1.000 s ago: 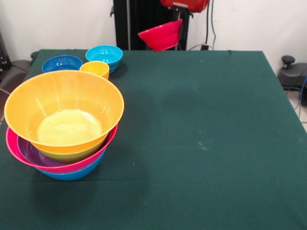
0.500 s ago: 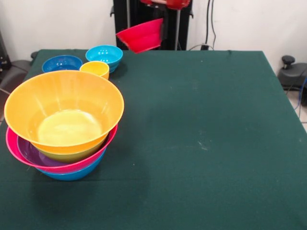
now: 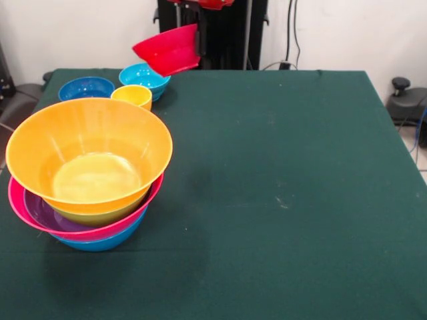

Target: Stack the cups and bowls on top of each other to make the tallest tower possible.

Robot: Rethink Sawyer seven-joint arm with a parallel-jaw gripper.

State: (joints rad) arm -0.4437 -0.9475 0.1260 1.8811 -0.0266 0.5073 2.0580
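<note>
Seemingly clamped on the rim of the tilted red bowl (image 3: 167,50), the gripper (image 3: 198,41) carries it above the table's (image 3: 280,167) far edge, and should level it over the tower's (image 3: 87,173) orange bowl (image 3: 87,150) before releasing.

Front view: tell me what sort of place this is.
Probably a robotics lab: a green cloth-covered table, cables on the white wall, and a gripper carrying a glossy red plastic bowl.

glossy red plastic bowl (image 3: 167,49), big orange bowl (image 3: 89,152) over pink (image 3: 20,200), purple (image 3: 40,210) and blue bowls (image 3: 100,243), small yellow-orange cup (image 3: 133,95), two blue bowls behind, dark green table (image 3: 287,200)
</note>
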